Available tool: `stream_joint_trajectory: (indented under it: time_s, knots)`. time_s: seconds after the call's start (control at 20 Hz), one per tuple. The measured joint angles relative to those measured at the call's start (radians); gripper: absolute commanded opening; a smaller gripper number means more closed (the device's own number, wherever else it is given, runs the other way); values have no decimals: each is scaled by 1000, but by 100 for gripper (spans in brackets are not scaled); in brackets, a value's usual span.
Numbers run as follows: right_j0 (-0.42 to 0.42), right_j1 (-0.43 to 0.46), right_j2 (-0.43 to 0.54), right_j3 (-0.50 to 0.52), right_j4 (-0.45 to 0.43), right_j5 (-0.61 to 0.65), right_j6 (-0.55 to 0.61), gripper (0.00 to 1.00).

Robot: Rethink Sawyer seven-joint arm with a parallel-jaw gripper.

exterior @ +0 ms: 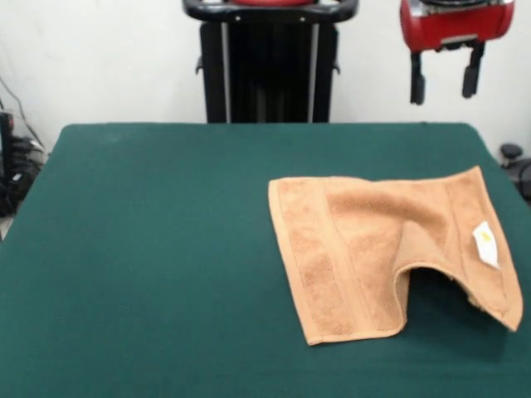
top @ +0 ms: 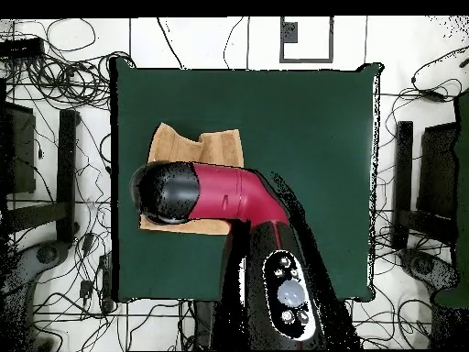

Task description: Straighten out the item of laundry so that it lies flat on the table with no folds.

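The orange-tan towel (exterior: 382,249) lies on the right half of the dark green table (exterior: 166,249). Its left part lies flat. Its right part, with the white label (exterior: 485,243), is humped up and slanted, and the near edge arches off the table. My gripper (exterior: 444,93) hangs high above the table's far right, behind the towel, open and empty. In the overhead view my red arm (top: 229,194) covers much of the towel (top: 206,147), and the gripper is hidden under the arm's black end.
The black pedestal (exterior: 270,66) stands at the table's far edge. Cables and black stands (top: 55,183) lie on the floor around the table (top: 302,137). A dark object (exterior: 510,153) sits off the table's right edge.
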Motion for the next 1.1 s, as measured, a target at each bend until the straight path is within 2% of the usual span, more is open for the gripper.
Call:
stream_joint_trajectory:
  time_s: [0.2,0.5,1.1]
  knots:
    - [-21,22,-23,-82,-8,2,0,100]
    - [-52,42,-29,-132,-28,2,0,100]
    - [-73,45,-53,-142,-77,2,0,100]
